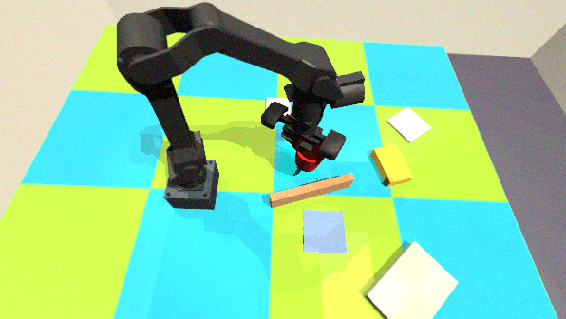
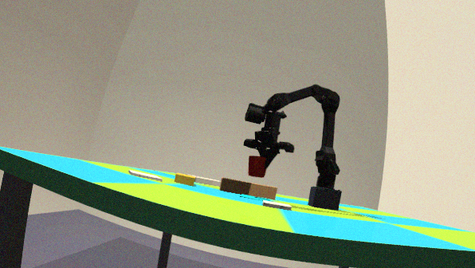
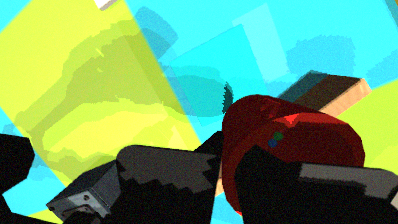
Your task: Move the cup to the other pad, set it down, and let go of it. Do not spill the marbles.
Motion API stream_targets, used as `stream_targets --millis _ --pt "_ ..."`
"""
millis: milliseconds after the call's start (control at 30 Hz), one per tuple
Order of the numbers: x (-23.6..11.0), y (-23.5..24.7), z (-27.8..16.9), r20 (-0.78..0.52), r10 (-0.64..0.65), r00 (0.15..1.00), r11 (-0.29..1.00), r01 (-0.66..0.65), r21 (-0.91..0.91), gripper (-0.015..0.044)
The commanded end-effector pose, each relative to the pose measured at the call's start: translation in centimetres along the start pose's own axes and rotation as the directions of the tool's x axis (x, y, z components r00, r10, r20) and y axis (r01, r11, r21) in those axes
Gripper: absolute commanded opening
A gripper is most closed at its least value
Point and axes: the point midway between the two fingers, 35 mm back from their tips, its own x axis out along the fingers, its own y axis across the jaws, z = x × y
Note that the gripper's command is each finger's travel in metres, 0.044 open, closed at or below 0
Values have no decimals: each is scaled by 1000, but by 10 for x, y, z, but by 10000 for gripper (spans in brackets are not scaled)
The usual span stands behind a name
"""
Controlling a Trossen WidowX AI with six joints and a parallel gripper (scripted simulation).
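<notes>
A red cup (image 1: 309,162) (image 2: 257,166) (image 3: 300,132) hangs in the air, held by my gripper (image 1: 310,151) (image 2: 264,156) (image 3: 230,157), which is shut on its rim. A green marble (image 3: 278,135) and a blue marble (image 3: 272,143) show inside the cup. The cup hangs roughly upright, over a translucent cyan pad (image 1: 284,166) (image 3: 220,75) on the table. A pale blue pad (image 1: 324,231) lies nearer the front, beyond a wooden bar (image 1: 311,190) (image 2: 248,187) (image 3: 345,95) that lies between the two pads.
A yellow block (image 1: 391,164) (image 2: 185,179) lies right of the bar. A white tile (image 1: 408,124) lies behind it and a larger one (image 1: 412,284) at the front right. A small white tile (image 1: 278,101) (image 3: 105,4) sits behind the arm. The arm's base (image 1: 192,185) stands to the left.
</notes>
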Motion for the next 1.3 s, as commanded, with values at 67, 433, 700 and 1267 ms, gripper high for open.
stream_targets --millis 67,433,700,1267 --pt "-1 10 8 3 5 1000 1000 -5 4 0" --pt "-2 27 22 4 7 1000 1000 -7 4 0" --pt "-2 34 28 5 7 1000 1000 -7 4 0" --pt "23 34 29 5 7 1000 1000 -7 4 0"
